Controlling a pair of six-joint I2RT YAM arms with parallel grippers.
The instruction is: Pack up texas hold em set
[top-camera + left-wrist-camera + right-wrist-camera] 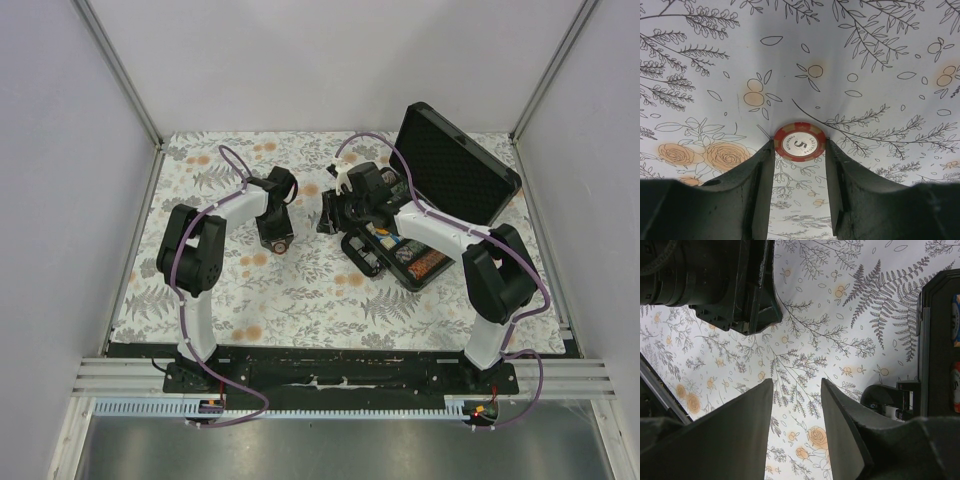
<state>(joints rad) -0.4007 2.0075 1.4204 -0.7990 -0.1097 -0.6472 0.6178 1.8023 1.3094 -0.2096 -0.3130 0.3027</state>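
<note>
Top view: left end effector [277, 242] is down on the floral surface [300, 300] at frame centre-left, w/ a red chip [281, 246] right at its tips. Right end effector [328, 212] hangs just right of it, btwn it and the black hard case [455, 165]. The case sits open at upper right, lid up, coloured contents in the tray, long axis running upper left to lower right. So the case lies frame-right of the chip, past the right end effector; left arm is the one on the chip, right arm is nearer the case. Left wrist view: the chip [800, 142], marked 5, lies at frame centre, dead btwn the two fingertips [769, 155]. Both tips look to be against its rim, so I read the left end effector as pinched on the chip; can't tell if it's off the surface. It's round, so no long axis to line up. Right wrist view: right end effector [796, 385] has fingers apart, nothing btwn them, only floral print below. The case edge [935, 340] is at far right of frame, chip edges showing inside. Next move, prob: carry the chip frame-right to the tray w/o clipping the right arm.
</note>
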